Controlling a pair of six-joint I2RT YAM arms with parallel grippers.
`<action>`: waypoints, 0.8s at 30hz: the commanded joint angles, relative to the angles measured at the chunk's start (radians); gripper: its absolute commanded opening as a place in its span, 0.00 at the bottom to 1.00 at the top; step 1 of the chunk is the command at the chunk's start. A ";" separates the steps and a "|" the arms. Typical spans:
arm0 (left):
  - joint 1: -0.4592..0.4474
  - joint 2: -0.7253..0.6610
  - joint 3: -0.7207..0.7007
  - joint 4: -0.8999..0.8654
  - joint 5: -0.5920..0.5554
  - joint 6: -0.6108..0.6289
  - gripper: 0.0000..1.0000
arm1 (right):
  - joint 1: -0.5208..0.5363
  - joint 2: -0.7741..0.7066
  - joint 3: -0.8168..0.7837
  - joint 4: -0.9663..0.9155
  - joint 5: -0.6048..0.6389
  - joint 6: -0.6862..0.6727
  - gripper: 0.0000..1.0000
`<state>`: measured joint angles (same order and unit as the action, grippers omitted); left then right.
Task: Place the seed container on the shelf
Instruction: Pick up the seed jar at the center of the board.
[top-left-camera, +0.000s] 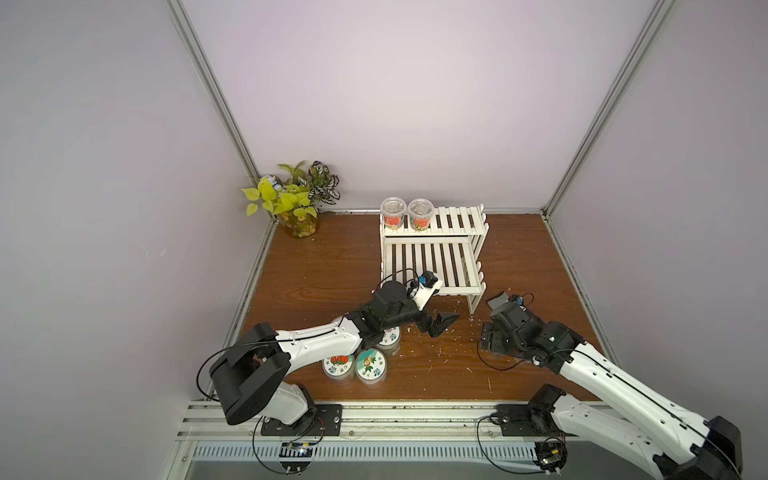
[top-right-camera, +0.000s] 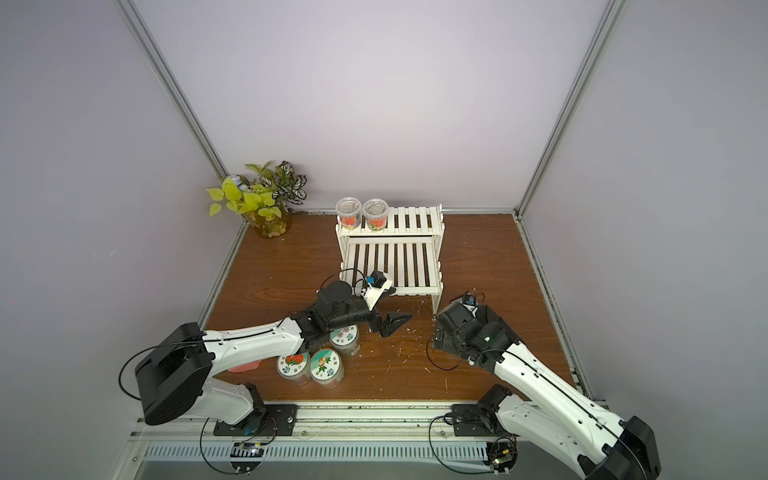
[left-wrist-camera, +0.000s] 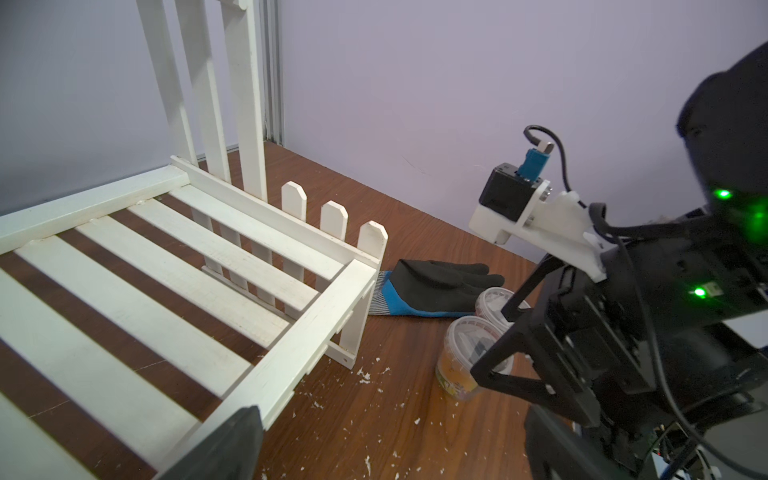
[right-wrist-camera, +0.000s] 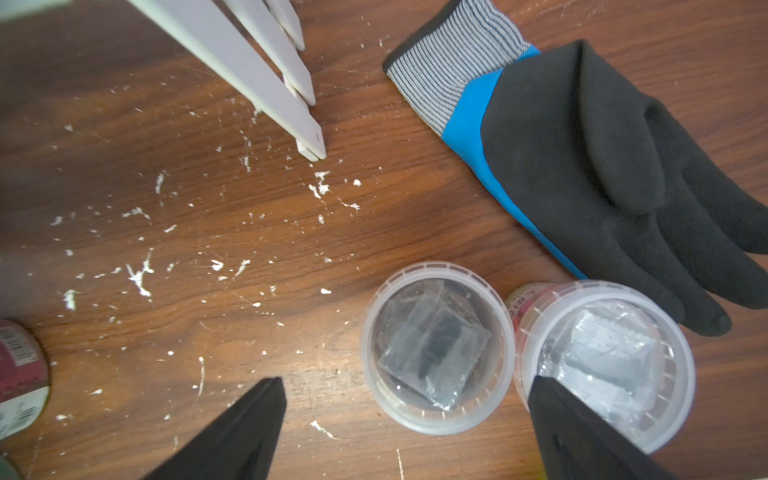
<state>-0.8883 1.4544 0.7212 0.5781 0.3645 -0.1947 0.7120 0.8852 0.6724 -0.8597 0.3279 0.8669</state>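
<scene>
The white two-tier shelf (top-left-camera: 432, 249) (top-right-camera: 390, 257) stands at the back middle, with two seed containers (top-left-camera: 393, 212) (top-left-camera: 420, 213) on its upper tier. Below my right gripper (right-wrist-camera: 407, 432) two more clear-lidded seed containers (right-wrist-camera: 436, 347) (right-wrist-camera: 602, 374) stand side by side on the table. That gripper is open and holds nothing; one finger (right-wrist-camera: 582, 436) overlaps the farther tub's rim. The right arm hides these tubs in both top views. My left gripper (top-left-camera: 441, 325) (left-wrist-camera: 386, 453) is open and empty over the table, just off the shelf's front corner (left-wrist-camera: 357, 274).
A black and blue glove (right-wrist-camera: 602, 166) lies beside the two tubs near the shelf's leg (right-wrist-camera: 307, 141). Three tubs with picture lids (top-left-camera: 338, 365) (top-left-camera: 372, 365) (top-left-camera: 388, 336) stand by the left arm. A potted plant (top-left-camera: 295, 199) fills the back left corner. White flakes litter the wooden table (top-left-camera: 316, 282).
</scene>
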 joint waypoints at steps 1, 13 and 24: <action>-0.005 0.027 0.035 0.022 0.087 0.000 1.00 | 0.001 0.012 -0.020 0.013 -0.003 0.011 0.99; -0.008 0.109 0.078 -0.076 0.209 0.039 1.00 | 0.001 0.034 -0.051 0.094 -0.057 -0.029 0.99; -0.008 0.105 0.073 -0.093 0.191 0.046 1.00 | 0.001 0.016 -0.027 0.064 -0.018 -0.017 0.99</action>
<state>-0.8890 1.5650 0.7815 0.4953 0.5423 -0.1646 0.7120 0.9161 0.6270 -0.7738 0.2844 0.8524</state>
